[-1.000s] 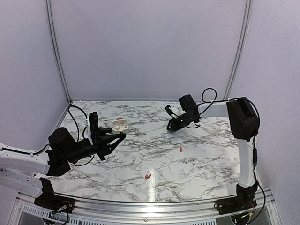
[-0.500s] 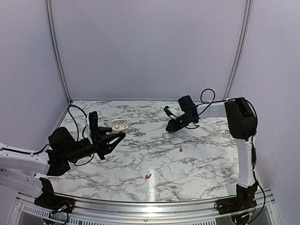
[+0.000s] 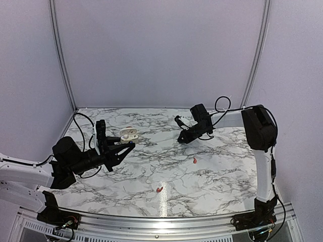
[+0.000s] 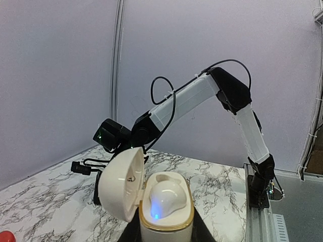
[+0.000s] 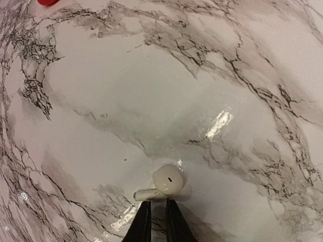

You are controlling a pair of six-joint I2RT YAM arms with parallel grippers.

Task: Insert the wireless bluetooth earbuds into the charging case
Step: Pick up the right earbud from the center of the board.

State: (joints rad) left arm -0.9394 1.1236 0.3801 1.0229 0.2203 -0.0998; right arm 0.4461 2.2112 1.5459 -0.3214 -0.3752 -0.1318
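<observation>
**Left fingers (image 3: 127, 146) gripping the open case (image 4: 166, 224); right fingers (image 5: 147, 214) slightly open beside a loose earbud (image 5: 166, 180).**
The left fingers are clamping the white case at its base, at the left of the desk (image 3: 222, 176). Its lid (image 4: 121, 181) is standing open, and a seated earbud (image 4: 164, 195) is glowing blue inside. The right fingers are slightly open and holding nothing. Their tips are sitting just beside the stem of the loose earbud, which is lying on the desk near the middle. Two red pieces (image 3: 195, 161) (image 3: 159, 189) are lying nearer the front, well apart from both arms.
</observation>
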